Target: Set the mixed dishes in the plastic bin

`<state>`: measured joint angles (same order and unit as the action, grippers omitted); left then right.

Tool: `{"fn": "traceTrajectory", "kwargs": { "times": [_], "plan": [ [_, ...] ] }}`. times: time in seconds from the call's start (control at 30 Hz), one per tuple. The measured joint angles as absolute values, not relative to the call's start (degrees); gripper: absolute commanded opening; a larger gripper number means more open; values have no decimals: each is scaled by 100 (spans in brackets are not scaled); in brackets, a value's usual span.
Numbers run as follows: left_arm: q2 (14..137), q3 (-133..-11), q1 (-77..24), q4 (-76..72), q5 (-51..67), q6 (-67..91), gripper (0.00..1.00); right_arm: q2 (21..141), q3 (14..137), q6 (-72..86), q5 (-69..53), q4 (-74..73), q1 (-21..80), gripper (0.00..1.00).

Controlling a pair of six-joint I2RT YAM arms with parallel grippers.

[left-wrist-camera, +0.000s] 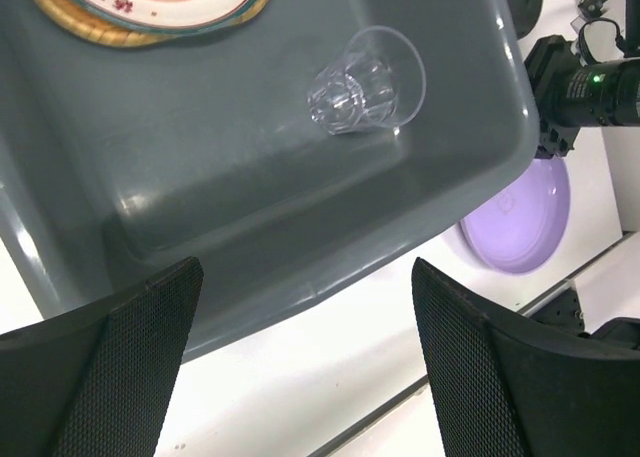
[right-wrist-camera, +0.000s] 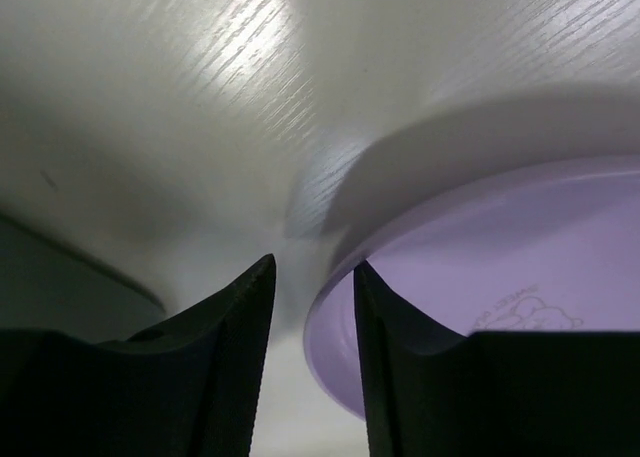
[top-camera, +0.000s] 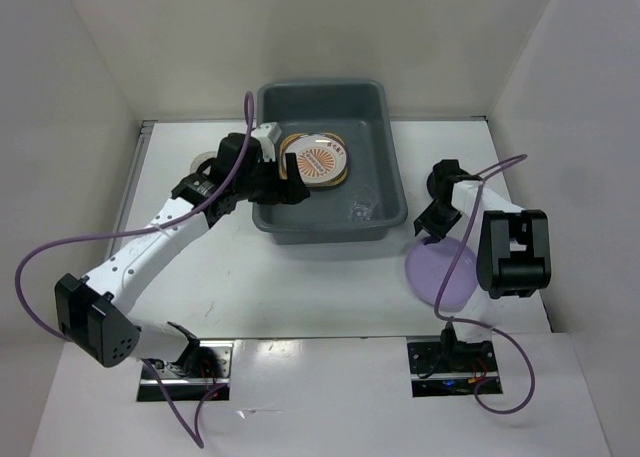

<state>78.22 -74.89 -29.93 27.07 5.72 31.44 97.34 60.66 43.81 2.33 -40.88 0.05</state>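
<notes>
The grey-blue plastic bin (top-camera: 395, 167) holds the orange sunburst plate (top-camera: 318, 160), lying on the woven bamboo tray (left-wrist-camera: 100, 32), and a clear glass cup (left-wrist-camera: 365, 82) tipped on its side. My left gripper (left-wrist-camera: 305, 357) hangs open and empty over the bin's near left rim. On the table right of the bin lies the lilac plate (top-camera: 440, 272). My right gripper (right-wrist-camera: 312, 307) straddles that plate's (right-wrist-camera: 480, 267) back rim. One finger is inside the plate, the other outside, with a strip of table showing between it and the rim.
A small pale round dish (top-camera: 205, 161) sits on the table left of the left arm. A dark round thing (top-camera: 442, 172) lies by the right arm behind the plate. White walls close in the table on three sides.
</notes>
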Motion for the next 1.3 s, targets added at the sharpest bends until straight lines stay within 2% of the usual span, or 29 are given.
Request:
{"fn": "traceTrajectory", "kwargs": {
  "times": [0.13,0.27,0.3,0.57,0.8,1.03,1.3],
  "plan": [
    [7778,-7456,-2993,2740,510,3144,92,9896,6066,4429,248,-4064,14,34],
    [7710,-7454,-2993,2740,456,3144,92,9891,6077,4453,276,-4132,14,11],
    [7701,-7454,-2993,2740,449,3144,92,9883,6084,4418,290,-4191,14,1],
    [7697,-7380,-2993,2744,429,3144,92,9653,6145,4355,679,-4462,40,0],
    [7697,-7356,-2993,2738,421,3146,92,8674,6608,4296,1358,-5122,40,0],
    [7697,-7251,-2993,2711,14,3146,92,8510,8748,3841,1857,-5387,198,0],
    [7699,-7129,-2757,2679,-305,3151,92,9590,11664,2794,1820,-5137,1599,0]
  ]
}}
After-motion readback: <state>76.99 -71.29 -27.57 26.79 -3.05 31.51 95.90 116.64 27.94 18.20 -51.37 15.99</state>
